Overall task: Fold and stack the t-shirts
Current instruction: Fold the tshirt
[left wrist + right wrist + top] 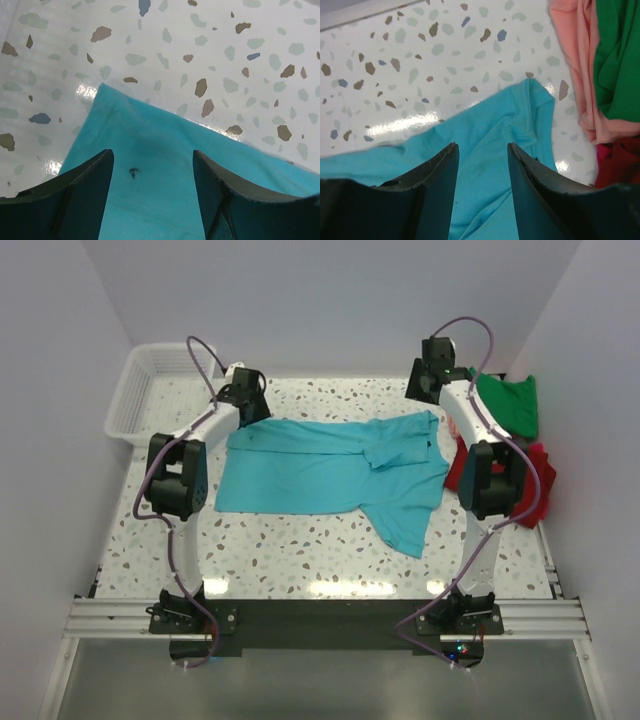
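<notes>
Though flat, turquoise t-shirt [330, 465] beneath parted fingers [70, 200].

The left arm [205, 425] and right arm [468, 412] share one build: white tubular links between bulky black joint housings, each on a small black base [180, 615]. A thin purple cable [172, 545] loops along each arm. The left gripper [152, 156] and right gripper [482, 147] have broad, matte black fingers [80, 200] with curved inner faces.
</notes>
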